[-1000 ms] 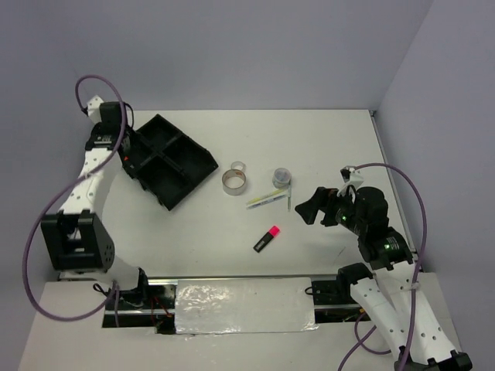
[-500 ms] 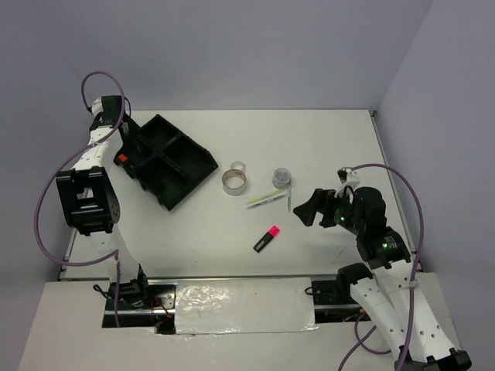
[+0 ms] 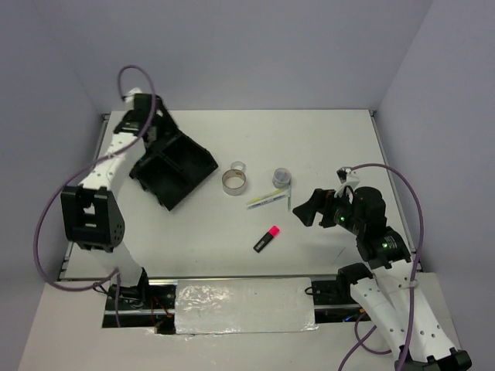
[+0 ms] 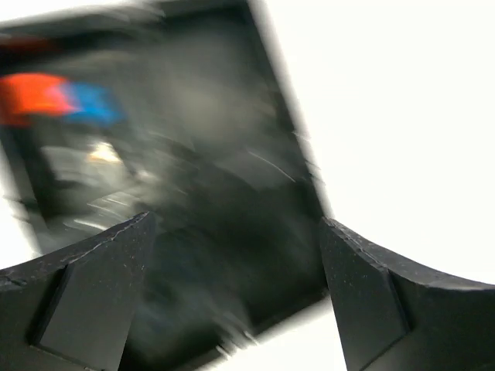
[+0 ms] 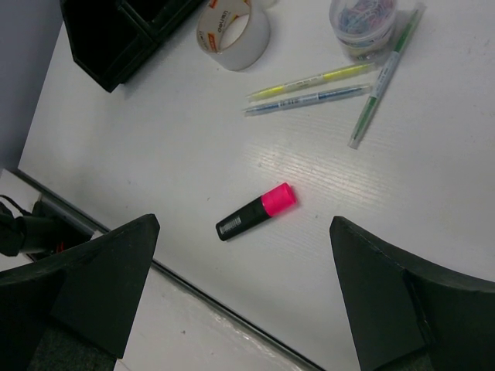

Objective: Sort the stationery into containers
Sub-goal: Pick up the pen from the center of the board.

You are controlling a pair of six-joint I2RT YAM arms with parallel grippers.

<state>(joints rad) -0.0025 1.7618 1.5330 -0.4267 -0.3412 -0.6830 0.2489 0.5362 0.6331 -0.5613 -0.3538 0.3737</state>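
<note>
Both my tools gape wide, holding nothing.
My left tool (image 4: 236, 224) hangs over the black tray (image 3: 189, 162), an orange cap (image 4: 31, 93) and a blue cap (image 4: 94, 104) blurred inside; my right tool (image 5: 244, 224) hovers above the pink highlighter (image 5: 256, 211) on the counter (image 5: 155, 154), with pens (image 5: 313, 79) and a tape roll (image 5: 232, 35) beyond.

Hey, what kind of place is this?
Probably a robotics lab test cell: a white table boxed in by plain grey walls, two cabled robot arms mounted at its near edge, and a pink-capped black highlighter laid out near a black four-compartment plastic tray.
</note>
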